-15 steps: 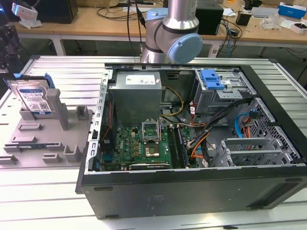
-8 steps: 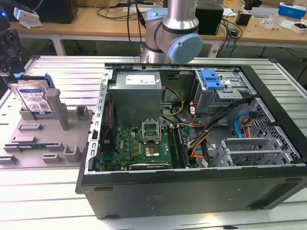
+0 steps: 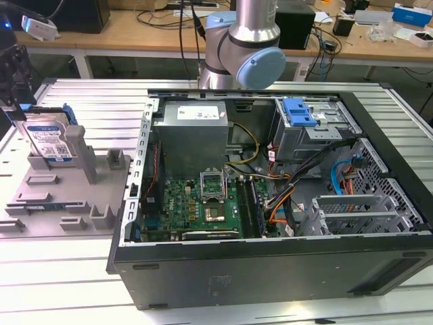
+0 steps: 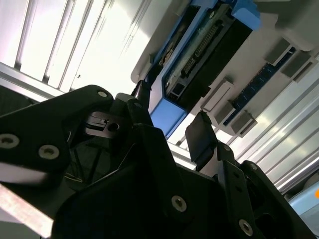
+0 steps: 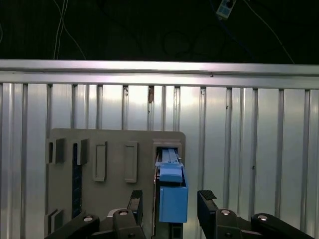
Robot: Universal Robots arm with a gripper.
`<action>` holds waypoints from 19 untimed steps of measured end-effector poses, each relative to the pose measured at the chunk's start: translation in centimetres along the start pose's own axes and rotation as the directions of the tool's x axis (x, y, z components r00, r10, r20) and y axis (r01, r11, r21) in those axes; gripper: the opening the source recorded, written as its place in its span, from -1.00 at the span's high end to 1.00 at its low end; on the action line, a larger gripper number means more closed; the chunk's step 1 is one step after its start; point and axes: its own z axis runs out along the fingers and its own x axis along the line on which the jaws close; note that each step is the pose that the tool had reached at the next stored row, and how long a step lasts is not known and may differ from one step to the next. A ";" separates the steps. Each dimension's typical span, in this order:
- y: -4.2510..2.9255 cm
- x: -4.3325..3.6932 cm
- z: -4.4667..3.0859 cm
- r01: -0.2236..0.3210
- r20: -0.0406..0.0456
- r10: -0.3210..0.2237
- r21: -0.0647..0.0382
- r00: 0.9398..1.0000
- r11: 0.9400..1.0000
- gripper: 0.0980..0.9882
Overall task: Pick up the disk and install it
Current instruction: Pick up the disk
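Blue plastic framed the disk [image 3: 47,139], which stood on edge in a slot of a grey holder plate [image 3: 67,196] at the exterior view's left, its white-and-blue label facing the camera. The plate lay on a ribbed aluminium tabletop [image 3: 88,101], just beside an open computer case [image 3: 270,271]. The disk was outside the case, not installed.

The gripper [image 5: 171,195] was over the disk. In the first wrist view its two black fingers [image 5: 207,199] were spread wide, one on each side of the blue bracket, with a strip of the holder or the tabletop showing between each finger and the plastic. In the second wrist view one finger looked very close to the bracket's edge; whether it touched could not be settled from that angle. Nothing was pinched, and the disk sat seated in its slot.

In the exterior view the arm [image 3: 243,47] rose behind the case. Inside the case lay a green motherboard [image 3: 203,203], with a large grey metal box [image 3: 193,132] bearing a white sticker behind it. A small blue clip [image 3: 298,112] sat on top of the drive cage toward the exterior view's right, well apart from the disk.
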 end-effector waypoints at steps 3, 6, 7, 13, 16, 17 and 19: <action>0.00 -0.01 0.32 0.000 0.000 0.000 0.000 1.000 1.000 -0.04; -0.01 -0.03 0.62 0.000 0.000 0.000 0.000 1.000 1.000 -0.04; -0.01 -0.03 0.71 0.000 0.000 0.000 0.000 1.000 1.000 -0.04; 0.02 -0.04 1.01 0.000 0.000 0.000 0.000 1.000 1.000 -0.04; 0.03 -0.05 1.22 0.000 0.000 0.000 0.000 1.000 1.000 -0.04; 0.03 -0.05 1.28 0.000 0.000 0.000 0.000 1.000 1.000 -0.04; 0.03 -0.06 1.40 0.000 0.000 0.000 0.000 1.000 1.000 -0.04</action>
